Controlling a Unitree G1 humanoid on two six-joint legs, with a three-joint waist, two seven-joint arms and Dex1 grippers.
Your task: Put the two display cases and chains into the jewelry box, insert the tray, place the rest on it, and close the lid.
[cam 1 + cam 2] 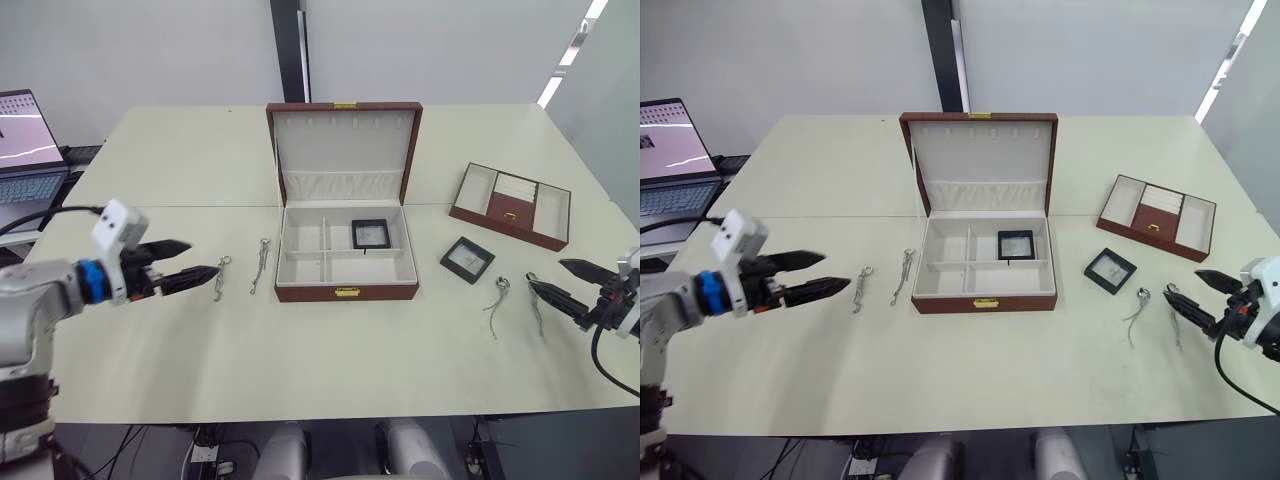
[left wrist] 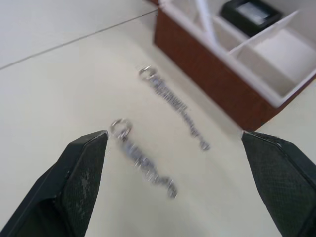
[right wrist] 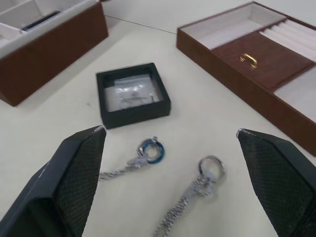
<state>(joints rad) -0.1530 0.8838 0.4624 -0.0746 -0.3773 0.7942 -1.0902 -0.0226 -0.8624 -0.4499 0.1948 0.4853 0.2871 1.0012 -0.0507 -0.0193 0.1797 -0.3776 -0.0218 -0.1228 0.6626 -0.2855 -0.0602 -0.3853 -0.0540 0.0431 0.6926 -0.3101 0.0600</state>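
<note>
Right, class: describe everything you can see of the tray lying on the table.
The tray is a shallow brown rectangle with a pale lining. Open sections flank a brown centre panel carrying a small gold handle, with a ridged pale pad behind it. It lies flat and empty, skewed, on the table right of the box, touching neither it nor anything else.

I see a pale worktop (image 1: 330, 350) with a seam across it. In the middle stands the open jewelry box (image 1: 345, 260). To its left lie two chains (image 1: 261, 264) side by side, near each other. To its right lies a black display case (image 1: 467, 259), then two more chains (image 1: 497, 293) nearer the front edge. The brown tray (image 1: 511, 204) rests further back on the right. A laptop (image 1: 25, 145) is at the far left.
</note>
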